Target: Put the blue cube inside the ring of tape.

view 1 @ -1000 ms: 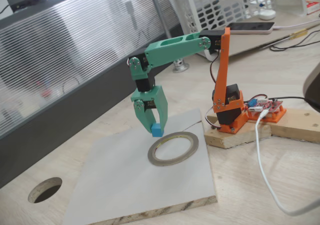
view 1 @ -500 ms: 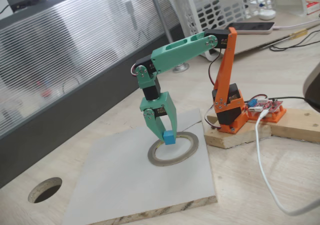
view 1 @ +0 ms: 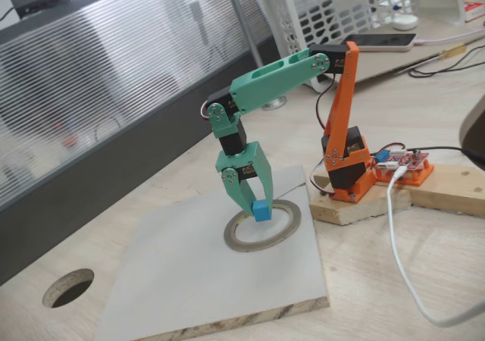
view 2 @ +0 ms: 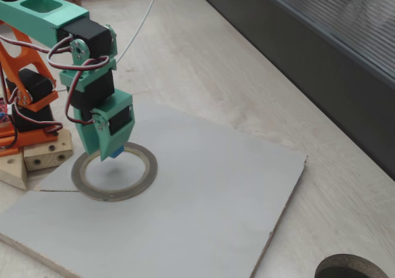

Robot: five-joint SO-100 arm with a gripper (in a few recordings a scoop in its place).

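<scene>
- Hand: my green two-finger hand is pointing downward and is closing on the blue cube, which is sitting pinched between the fingertips; in another fixed view the hand is showing the cube as a small blue patch at the lower end of the fingers.
- Blue cube: it is hanging clear of the board, over the far part of the ring of tape as a fixed view shows it; I cannot tell whether it is lying wholly over the opening or partly over the band.
- Ring of tape: it is lying flat on the grey board, close to the arm's base; in the other fixed view the ring is lying directly beneath my hand.
- Support: the board is resting on the pale wood counter, and the orange base of the arm is standing on a wooden block just beside the board.
- Background: a round hole is showing in the counter, well apart from the ring.
</scene>
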